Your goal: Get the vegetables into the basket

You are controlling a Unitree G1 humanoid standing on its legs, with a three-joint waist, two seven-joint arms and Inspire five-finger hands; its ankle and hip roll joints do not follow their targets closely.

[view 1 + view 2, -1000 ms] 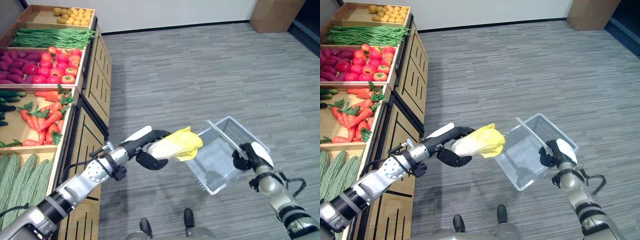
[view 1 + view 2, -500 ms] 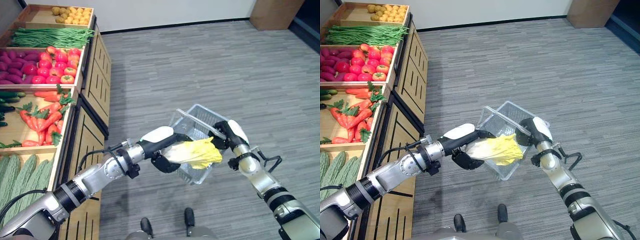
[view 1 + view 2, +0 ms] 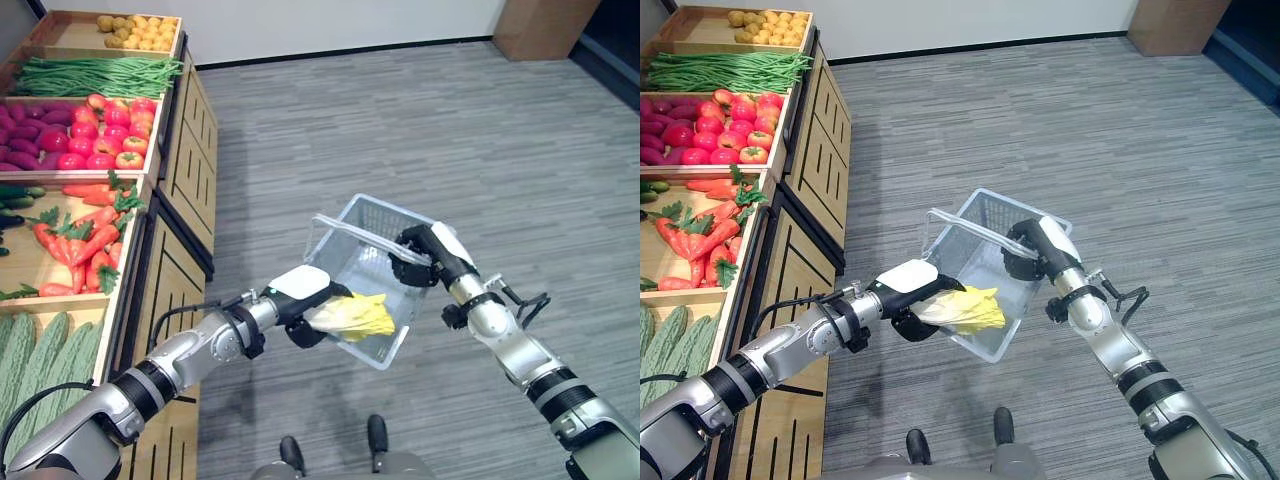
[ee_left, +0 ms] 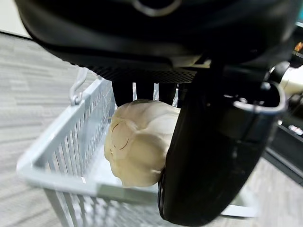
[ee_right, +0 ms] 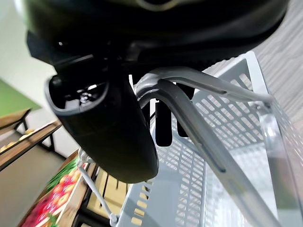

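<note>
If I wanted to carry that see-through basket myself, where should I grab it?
Probably by the handle, coming from above. It is a thin bar arching over the basket, easy to wrap fingers round, and the right hand is curled on it that way. The mesh walls look thin and awkward to hold. The left hand holds the cabbage over the open top.

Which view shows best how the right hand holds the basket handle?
The right wrist view: the right hand has its thumb and fingers curled round the grey basket handle, seen close up. Both eye views show that hand at the right side of the basket, with the grip itself too small to tell.
</note>
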